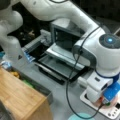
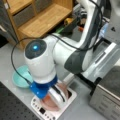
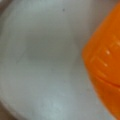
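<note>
Front view, oven side: the arm reaches down at a front view's lower right, and the pincer [image 1: 106, 100] is lowered into the pan on a white cooktop [image 1: 110, 111]. The wrist housing hides the fingers, so I cannot tell whether the pincer is clenched or released. A toaster oven [image 1: 65, 37] with its door folded down stands well apart at upper centre; a wooden shelf [image 1: 20, 100] fills the lower left. A cable hangs from the arm near the cooktop's edge.

Front view, shelf side: the pincer [image 2: 58, 96] sits inside the pinkish pan [image 2: 53, 100] on the cooktop [image 2: 53, 107]. A teal dish [image 2: 21, 76] lies just beside the cooktop, on a front view's left. The grey surface [image 2: 10, 55] carries all of it.

Wrist view: an orange object [image 3: 105, 65] lies against the pale pan wall [image 3: 45, 62], on the view's right, very close to the camera. No finger shows here.

Judgement: work inside the pan wants a straight vertical motion, since the pan rests loose on the cooktop and a sideways push could tip it. The orange object sits off-centre, so the pincer should be centred over it before closing. Keep the cable clear of the cooktop.
</note>
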